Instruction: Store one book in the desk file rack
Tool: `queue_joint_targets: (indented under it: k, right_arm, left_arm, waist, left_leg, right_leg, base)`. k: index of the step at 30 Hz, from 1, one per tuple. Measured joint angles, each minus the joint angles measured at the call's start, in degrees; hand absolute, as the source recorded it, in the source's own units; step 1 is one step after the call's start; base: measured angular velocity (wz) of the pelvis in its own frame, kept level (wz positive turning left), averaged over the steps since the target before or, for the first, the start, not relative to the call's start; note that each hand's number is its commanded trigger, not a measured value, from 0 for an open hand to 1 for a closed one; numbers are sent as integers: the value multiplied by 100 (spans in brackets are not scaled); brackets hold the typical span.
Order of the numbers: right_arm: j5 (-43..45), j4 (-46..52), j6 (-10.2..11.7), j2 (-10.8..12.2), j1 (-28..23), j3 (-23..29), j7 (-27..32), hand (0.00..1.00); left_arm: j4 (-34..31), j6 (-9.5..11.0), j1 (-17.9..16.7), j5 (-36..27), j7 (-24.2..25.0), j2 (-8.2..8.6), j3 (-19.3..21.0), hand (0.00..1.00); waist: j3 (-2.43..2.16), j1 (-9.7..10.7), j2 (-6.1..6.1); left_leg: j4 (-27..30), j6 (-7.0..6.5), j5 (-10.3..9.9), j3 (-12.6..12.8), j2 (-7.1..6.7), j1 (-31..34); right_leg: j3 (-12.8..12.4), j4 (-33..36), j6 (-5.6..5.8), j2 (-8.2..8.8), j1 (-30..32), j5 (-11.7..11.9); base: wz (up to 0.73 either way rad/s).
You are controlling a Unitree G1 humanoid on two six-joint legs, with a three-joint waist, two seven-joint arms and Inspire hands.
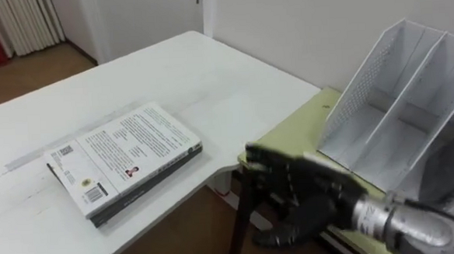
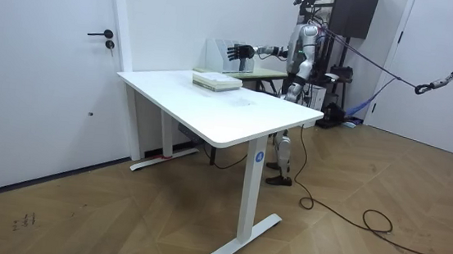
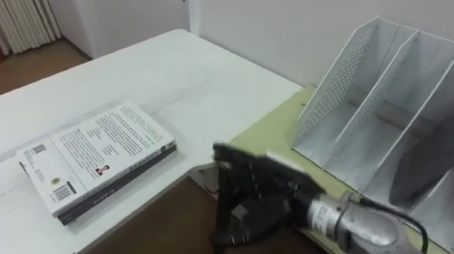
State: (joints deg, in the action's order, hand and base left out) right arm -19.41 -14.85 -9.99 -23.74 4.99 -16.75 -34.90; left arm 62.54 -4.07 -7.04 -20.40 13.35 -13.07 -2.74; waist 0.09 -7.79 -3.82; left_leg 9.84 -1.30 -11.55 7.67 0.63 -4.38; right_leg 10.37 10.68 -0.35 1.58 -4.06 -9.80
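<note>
A white desk (image 1: 209, 73) carries a small stack of books (image 1: 124, 160) lying flat near its edge, the top one with its printed white cover facing up. Just beside the desk stands a lower table with a pale green top (image 1: 290, 135), and on it sits a white perforated file rack (image 1: 401, 106) with slanted dividers.

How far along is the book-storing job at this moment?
Books lie stacked flat on the white desk. The file rack on the green table shows a dark grey book in one of its slots. The right hand, open and holding nothing, hovers between them. This fits either before pickup or after storing.
</note>
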Motion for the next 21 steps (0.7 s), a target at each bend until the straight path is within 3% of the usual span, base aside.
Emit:
queue_joint_targets:
  k: [4,8,16,21]
  right_arm:
    - [502,-998,-11,352,-432,-40,-331,0]
    - [723,-2229,-6,439,-800,18,-425,0]
    - [1160,-4156,81,758,-899,457,-182,0]
    - [839,-4795,305,956,-939,739,215,0]
  left_arm:
    - [7,-62,86,-27,19,35,-83,0]
    - [19,-61,88,-26,14,88,-104,0]
    - [62,-53,43,-21,11,110,-26,0]
    - [75,-27,-23,-29,-25,138,-10,0]
  waist:
    - [25,-11,74]
    - [29,3,174]
    - [19,178,148]
    - [19,274,159]
  left_leg:
    - [57,-6,-7,-69,-1,77]
    - [57,-12,-10,-158,-20,117]
    - [149,-11,-10,-202,-45,163]
    - [148,-10,-11,-193,-46,76]
  right_leg:
    - [89,-5,0,8,8,9]
    - [145,-6,3,25,5,7]
    - [209,-20,-4,28,-23,2]
    - [225,-119,-6,20,-122,4]
  base:
    - [11]
    - [8]
    - [4]
    - [3]
